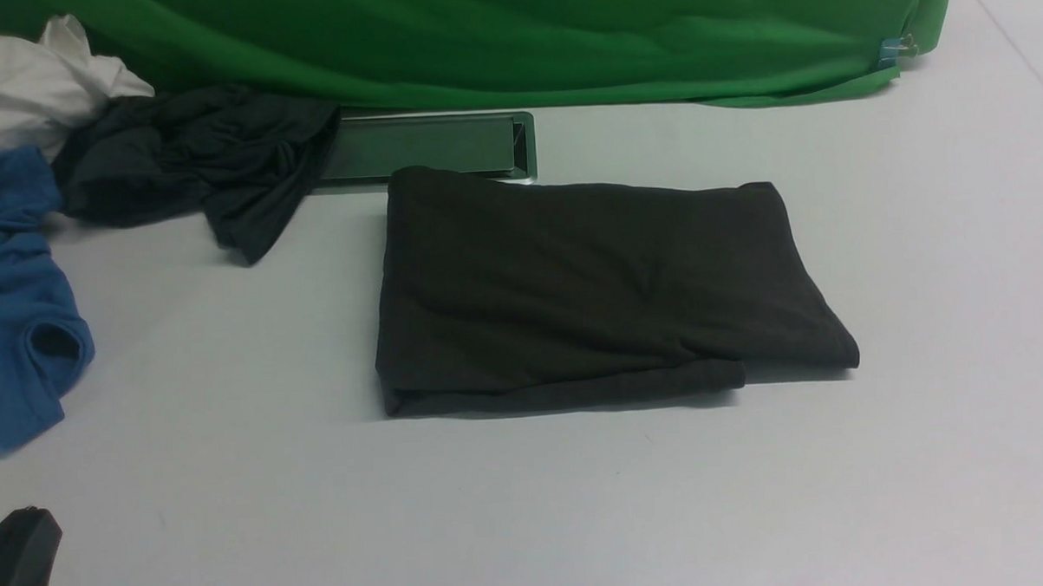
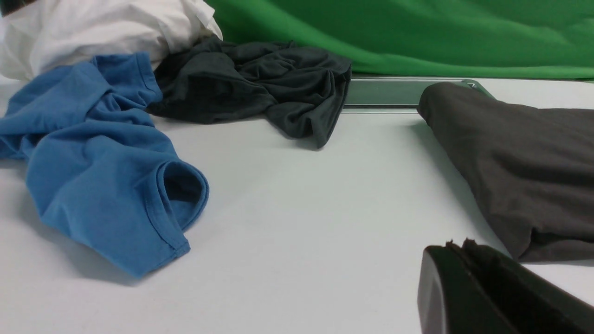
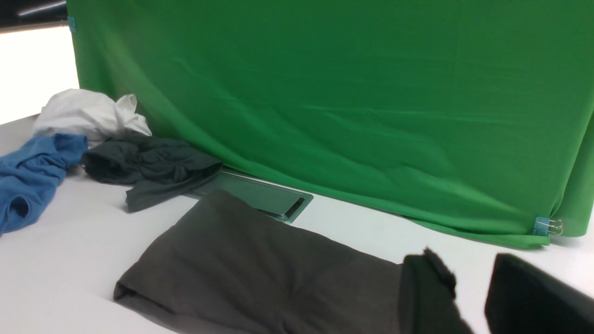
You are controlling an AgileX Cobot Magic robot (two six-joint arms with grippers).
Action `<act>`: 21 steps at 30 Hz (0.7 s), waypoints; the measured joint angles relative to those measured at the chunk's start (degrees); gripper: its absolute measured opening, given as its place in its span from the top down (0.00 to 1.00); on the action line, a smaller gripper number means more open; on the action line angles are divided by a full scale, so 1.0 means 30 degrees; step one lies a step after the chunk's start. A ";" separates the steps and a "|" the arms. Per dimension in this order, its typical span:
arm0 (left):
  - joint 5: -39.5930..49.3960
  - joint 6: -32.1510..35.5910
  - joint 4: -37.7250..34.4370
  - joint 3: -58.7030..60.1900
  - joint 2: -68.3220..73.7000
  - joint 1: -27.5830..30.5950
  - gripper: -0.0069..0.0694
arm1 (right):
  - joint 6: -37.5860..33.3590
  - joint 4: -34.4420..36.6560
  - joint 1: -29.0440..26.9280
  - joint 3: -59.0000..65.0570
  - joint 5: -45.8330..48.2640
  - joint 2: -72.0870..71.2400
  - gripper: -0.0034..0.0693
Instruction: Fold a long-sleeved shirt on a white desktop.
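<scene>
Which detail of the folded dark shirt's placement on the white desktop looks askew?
The folded dark brownish-black shirt overlaps the metal-framed hatch at its far left corner, and a lower layer sticks out unevenly along its near edge.

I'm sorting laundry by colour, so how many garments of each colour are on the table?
Dark brown-black: 1, the folded shirt
Charcoal grey: 1, the crumpled garment
Blue: 1, the blue garment
White: 1, the white garment
Total: 4

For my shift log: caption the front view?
Folded long-sleeved shirt lying on the white desktop, loose garments piled far left.
</scene>
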 joint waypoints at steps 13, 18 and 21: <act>-0.0036 -0.0065 0.0000 0.0000 0.0000 0.0000 0.89 | 0.0000 0.0000 0.0000 0.0000 0.0000 -0.0021 0.66; -0.0036 -0.0065 0.0000 0.0000 0.0000 0.0000 0.89 | 0.0000 0.0000 -0.0638 0.0000 0.0000 -0.0104 0.65; -0.0036 -0.0065 0.0000 0.0000 0.0000 0.0000 0.89 | 0.0000 0.0000 -0.1939 0.0000 0.0000 -0.0104 0.64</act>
